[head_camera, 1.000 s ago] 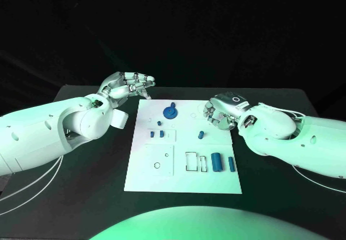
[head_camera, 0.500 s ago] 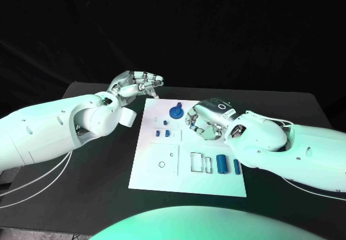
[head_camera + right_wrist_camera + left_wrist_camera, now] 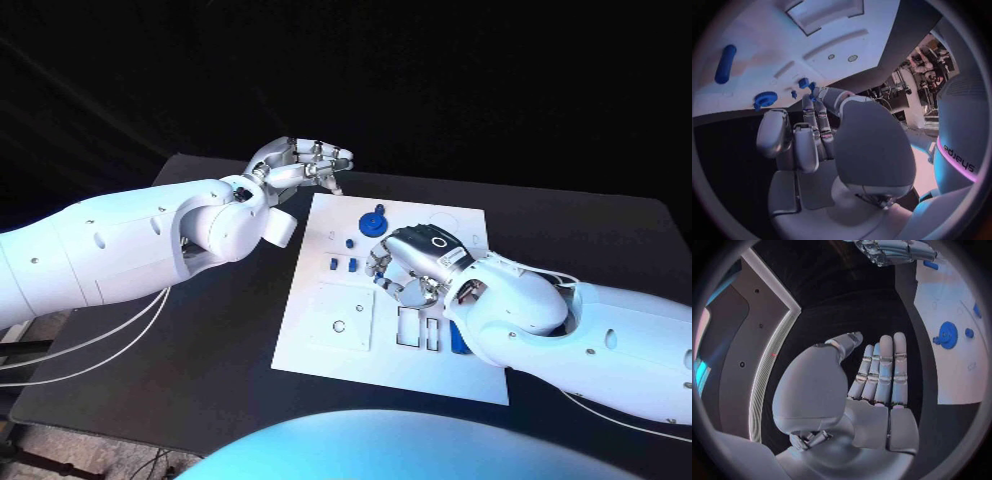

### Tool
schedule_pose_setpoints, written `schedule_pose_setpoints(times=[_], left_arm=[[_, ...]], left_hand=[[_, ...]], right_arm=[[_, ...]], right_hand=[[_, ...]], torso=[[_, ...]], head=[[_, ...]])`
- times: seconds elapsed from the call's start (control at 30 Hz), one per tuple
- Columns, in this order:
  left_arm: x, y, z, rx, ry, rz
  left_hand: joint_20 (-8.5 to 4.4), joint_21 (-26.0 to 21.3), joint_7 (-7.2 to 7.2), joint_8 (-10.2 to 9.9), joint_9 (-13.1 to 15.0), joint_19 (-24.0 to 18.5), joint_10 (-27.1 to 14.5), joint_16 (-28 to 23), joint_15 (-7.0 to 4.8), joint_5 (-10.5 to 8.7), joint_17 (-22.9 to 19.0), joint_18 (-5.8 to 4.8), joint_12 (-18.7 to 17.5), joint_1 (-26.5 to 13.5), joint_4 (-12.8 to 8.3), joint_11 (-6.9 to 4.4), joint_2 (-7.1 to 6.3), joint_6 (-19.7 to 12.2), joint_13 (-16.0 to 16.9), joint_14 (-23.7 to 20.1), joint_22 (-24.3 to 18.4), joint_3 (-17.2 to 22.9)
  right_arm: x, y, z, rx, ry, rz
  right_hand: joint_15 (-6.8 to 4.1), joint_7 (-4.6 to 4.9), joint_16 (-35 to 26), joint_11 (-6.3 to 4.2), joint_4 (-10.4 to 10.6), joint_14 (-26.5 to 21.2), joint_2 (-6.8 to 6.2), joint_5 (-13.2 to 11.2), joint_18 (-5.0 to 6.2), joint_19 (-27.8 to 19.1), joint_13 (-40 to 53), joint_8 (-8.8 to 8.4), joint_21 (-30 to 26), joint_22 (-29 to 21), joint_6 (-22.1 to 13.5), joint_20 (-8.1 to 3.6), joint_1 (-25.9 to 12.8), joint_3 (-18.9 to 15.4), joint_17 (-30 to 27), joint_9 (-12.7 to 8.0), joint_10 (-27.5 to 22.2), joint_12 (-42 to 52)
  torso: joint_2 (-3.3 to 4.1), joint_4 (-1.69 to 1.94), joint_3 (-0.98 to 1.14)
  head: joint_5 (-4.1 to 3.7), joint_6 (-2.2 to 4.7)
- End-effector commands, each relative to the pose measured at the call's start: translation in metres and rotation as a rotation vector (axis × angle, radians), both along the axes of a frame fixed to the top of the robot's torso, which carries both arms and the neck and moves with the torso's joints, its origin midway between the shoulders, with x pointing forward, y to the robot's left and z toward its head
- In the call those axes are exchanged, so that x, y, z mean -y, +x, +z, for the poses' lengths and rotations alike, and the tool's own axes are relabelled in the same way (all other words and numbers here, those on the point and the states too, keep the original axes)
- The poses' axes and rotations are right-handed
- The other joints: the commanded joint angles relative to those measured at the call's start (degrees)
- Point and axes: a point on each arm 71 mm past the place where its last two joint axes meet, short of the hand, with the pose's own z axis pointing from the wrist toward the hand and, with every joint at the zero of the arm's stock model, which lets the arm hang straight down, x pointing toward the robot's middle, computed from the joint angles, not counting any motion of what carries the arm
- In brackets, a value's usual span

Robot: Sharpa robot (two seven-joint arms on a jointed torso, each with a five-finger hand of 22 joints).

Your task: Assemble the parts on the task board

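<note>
The white task board point(image 3: 335, 335) lies mid-table. A blue gear point(image 3: 375, 222) stands near its far edge, with two small blue pieces point(image 3: 342, 265) nearer on the left. My right hand point(image 3: 404, 265) hangs over the board's middle, fingers curled in, and partly hides a blue cylinder point(image 3: 457, 335). In the right wrist view its fingertips point(image 3: 811, 100) lie close to small blue pieces point(image 3: 803, 82); I cannot tell whether they touch. The cylinder point(image 3: 725, 64) and gear point(image 3: 766, 98) lie beyond. My left hand point(image 3: 303, 165) hovers off the board's far left corner, fingers point(image 3: 882, 367) straight, holding nothing.
Rectangular slots point(image 3: 411, 328) and a round hole point(image 3: 338, 326) mark the board's near half. Black table point(image 3: 173, 360) stretches to the left of the board. My left forearm point(image 3: 130, 240) spans the table's left side, and my right forearm point(image 3: 577, 330) covers the board's right edge.
My right hand has moved from the board's right edge to over its middle, covering the small blue piece that lay there. The left hand stays by the far left corner.
</note>
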Motion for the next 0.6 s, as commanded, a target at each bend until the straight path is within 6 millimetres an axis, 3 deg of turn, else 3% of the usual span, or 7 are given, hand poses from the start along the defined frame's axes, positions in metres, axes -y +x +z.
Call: schedule_pose_setpoints(times=[0.03, 0.6], left_arm=[[0.003, 0.000, 0.001, 0.003, -0.009, -0.019], [0.005, 0.001, 0.000, 0.000, -0.010, -0.025]], left_hand=[[0.20, -0.3, 0.15, -0.4, -0.1, -0.2, -0.3, -0.3, 0.32, 0.12, 0.0, 0.72, 0.1, 0.0, -0.2, 0.13, 0.16, -0.4, -0.1, -0.2, 0.0, -0.3], [0.20, -0.3, 0.15, -0.4, -0.1, -0.2, -0.3, -0.3, 0.32, 0.12, 0.0, 0.72, 0.1, 0.0, -0.2, 0.13, 0.16, -0.4, -0.1, -0.2, 0.0, -0.3]], right_arm=[[-0.004, -0.004, -0.005, -0.005, 0.016, 0.018], [-0.018, -0.018, -0.033, -0.051, 0.031, 0.043]], right_hand=[[-0.45, 0.10, -0.2, -3.91, -3.1, 2.3, 0.55, 0.2, -0.69, 0.1, 0.2, -0.18, -0.4, 5.6, 0.3, 0.08, 0.1, 3.0, 0.0, 0.1, 4.2, 0.2], [-0.44, 0.11, -0.2, -3.90, -3.1, 2.3, 0.58, 0.2, -0.67, 0.1, 0.2, -0.21, -0.5, 5.6, 0.3, 0.09, 0.0, 3.0, 0.0, 0.1, 4.2, 0.2]], torso=[[0.02, 0.07, 0.01], [-0.04, 0.01, -0.01]], head=[[0.92, 0.00], [3.06, 0.00]])
